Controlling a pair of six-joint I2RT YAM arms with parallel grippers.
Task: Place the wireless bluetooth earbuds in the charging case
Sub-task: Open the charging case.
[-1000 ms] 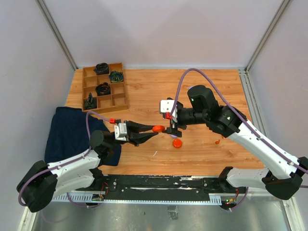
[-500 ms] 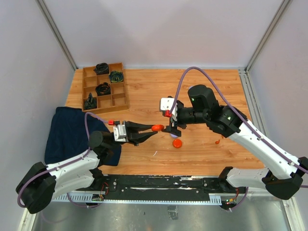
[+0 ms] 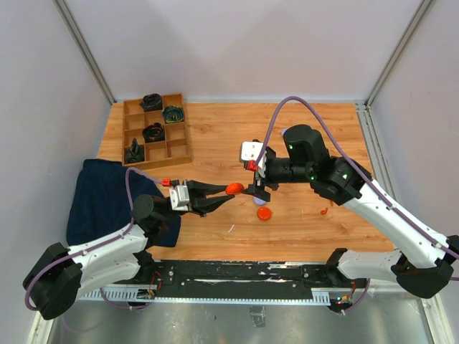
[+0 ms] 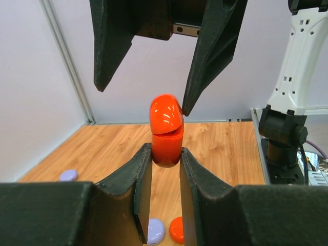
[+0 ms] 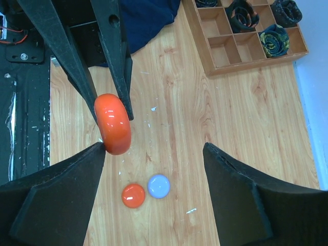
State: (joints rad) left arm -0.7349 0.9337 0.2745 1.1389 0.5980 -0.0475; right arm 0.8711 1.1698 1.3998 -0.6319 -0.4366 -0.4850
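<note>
Your left jaws are clamped on the charging case (image 4: 166, 130), a glossy orange-red rounded shell with its lid cracked ajar, held in the air over the front middle of the desk (image 3: 215, 136). The cloth (image 3: 107, 193) and tray (image 3: 156, 132) sit well off to its left; open wood runs behind it to the far edge. Your right jaws stand wide, straddling the case's top, one tip right against it. A tiny orange-red earbud (image 3: 324, 211) lies on the desk farther right, well apart from both.
</note>
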